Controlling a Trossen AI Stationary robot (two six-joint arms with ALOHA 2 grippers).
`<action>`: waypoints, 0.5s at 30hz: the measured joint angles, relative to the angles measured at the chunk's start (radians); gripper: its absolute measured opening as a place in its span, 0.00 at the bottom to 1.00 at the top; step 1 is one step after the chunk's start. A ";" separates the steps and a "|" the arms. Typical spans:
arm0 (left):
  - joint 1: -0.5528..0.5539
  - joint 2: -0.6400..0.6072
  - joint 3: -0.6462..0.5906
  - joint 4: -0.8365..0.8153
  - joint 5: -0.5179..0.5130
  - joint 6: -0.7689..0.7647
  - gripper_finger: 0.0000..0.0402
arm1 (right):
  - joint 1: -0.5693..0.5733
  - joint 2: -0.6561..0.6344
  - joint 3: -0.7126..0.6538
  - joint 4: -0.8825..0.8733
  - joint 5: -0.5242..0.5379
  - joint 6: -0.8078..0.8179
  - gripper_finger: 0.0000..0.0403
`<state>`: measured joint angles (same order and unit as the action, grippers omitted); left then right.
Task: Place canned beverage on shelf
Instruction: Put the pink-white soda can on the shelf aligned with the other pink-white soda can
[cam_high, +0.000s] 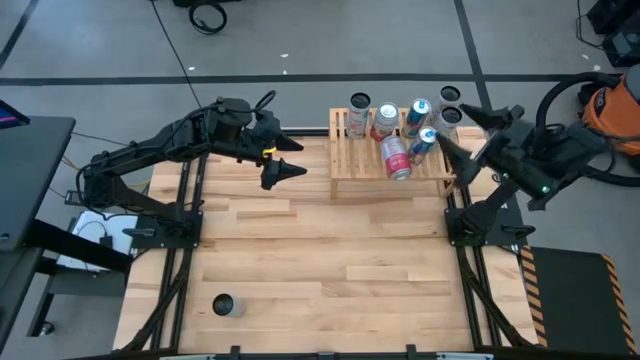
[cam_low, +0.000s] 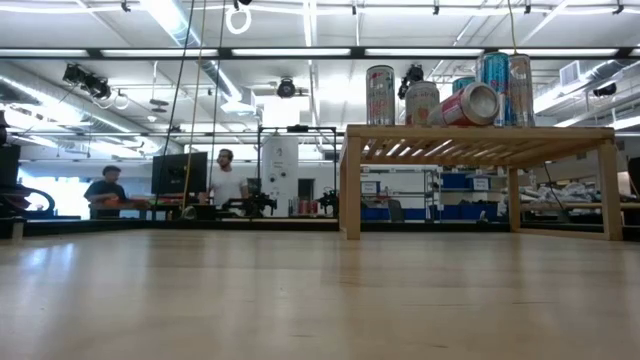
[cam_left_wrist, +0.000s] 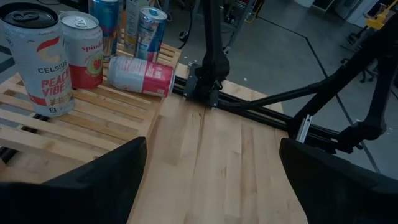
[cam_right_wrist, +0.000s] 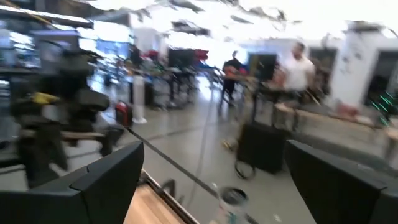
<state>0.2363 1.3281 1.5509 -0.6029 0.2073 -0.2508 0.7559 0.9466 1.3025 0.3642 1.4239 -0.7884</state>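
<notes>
1. Hovering above the table, my left hand (cam_high: 297, 171) is spread wide and holds nothing; it sits just beside the near left corner of the shelf (cam_high: 352, 177).
2. My right hand (cam_high: 448, 148) is off the shelf's right end, fingers apart and empty in its wrist view, which looks out into the room where people stand at benches.
3. On the shelf, several cans stand upright along the back: a white can (cam_left_wrist: 38, 57) at the left, a red-and-white can (cam_left_wrist: 84, 42) next to it, and blue cans (cam_left_wrist: 151, 33) behind.
4. One pink can (cam_left_wrist: 140, 76) lies on its side across the slats, near the middle of the shelf's front edge, close to my right hand.
5. A dark can (cam_high: 224, 305) stands alone at the near left of the table, well apart from the shelf; I judge it the one not yet placed.
6. Such a can is stiff but thin-walled, smooth and likely slippery; full, it has some heft.
7. I would take it around the mid-body, fingers on opposite sides, squeezing only enough to hold, since the wall dents.
8. The lying can may roll along the slats if bumped.
</notes>
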 joint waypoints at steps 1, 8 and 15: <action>0.000 0.000 0.000 0.000 0.000 0.000 0.92 | 0.000 0.012 0.000 -0.001 -0.037 0.000 0.98; 0.000 0.000 0.000 -0.002 0.000 -0.001 0.92 | -0.001 0.057 0.031 0.001 -0.011 -0.044 0.97; 0.000 0.000 0.000 -0.007 0.000 -0.005 0.92 | 0.052 0.035 0.063 0.001 0.075 -0.038 0.97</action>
<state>0.2359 1.3281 1.5509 -0.6098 0.2073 -0.2554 0.8075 0.9820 1.3654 0.3653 1.4987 -0.8268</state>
